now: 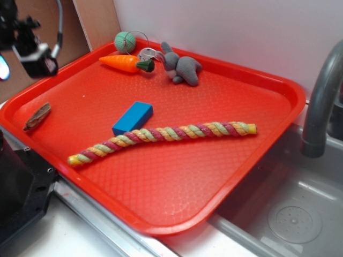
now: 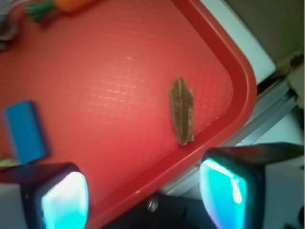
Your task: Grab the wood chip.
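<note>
In the exterior view, the wood chip (image 1: 37,116) is lying flat on the red tray (image 1: 177,176), near its left rim and close to the near-left corner, well apart from the blue block (image 1: 133,118), the braided rope (image 1: 161,138), the orange toy carrot (image 1: 128,63) and the grey plush rabbit (image 1: 181,67) at the far side. The chip's long axis is running diagonally, from near-left to far-right. The hand (image 1: 29,51) is hanging above the far-left edge of the tray, so the chip is sitting below it and a little toward the near side; in this view I cannot tell how the fingers are standing. In the wrist view, the chip (image 2: 182,110) is appearing above and between the two fingers (image 2: 64,198), a little closer to the right one, so it is lying ahead of the hand and not yet under it. Here its long axis is running almost up and down in the picture, roughly across the line joining the two fingers. The fingers are spread wide apart with nothing between them, so the hand is released. The tray rim (image 2: 240,90) is passing just beside the chip's lower end, and I judge that the coming move is depending on advancing forward and descending without one finger landing on that raised rim.
</note>
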Controlling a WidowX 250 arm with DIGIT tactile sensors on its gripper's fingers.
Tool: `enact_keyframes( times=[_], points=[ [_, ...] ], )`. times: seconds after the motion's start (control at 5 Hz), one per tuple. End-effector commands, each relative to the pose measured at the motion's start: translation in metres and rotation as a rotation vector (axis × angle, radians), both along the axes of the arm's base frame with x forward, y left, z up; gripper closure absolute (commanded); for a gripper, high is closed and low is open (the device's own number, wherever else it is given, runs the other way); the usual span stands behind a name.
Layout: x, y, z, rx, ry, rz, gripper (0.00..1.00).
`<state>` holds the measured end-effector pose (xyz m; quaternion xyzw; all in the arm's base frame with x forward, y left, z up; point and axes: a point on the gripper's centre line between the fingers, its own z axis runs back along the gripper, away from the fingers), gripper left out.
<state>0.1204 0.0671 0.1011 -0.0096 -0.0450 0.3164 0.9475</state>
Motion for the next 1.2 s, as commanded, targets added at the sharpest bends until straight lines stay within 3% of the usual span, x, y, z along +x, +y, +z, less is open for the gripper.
enact_keyframes(
  times=[0.0, 0.2, 0.6, 1.0],
  points=[
    [0.003, 0.028, -0.039, 0.052, 0.05, -0.008, 0.0],
    [-0.011, 0.032, -0.058, 0.051, 0.077, -0.023, 0.0],
    [0.0, 0.039, -0.079, 0.027, 0.082, -0.075, 0.0],
    [0.002, 0.04, -0.085, 0.037, 0.127, -0.14, 0.0]
  ],
)
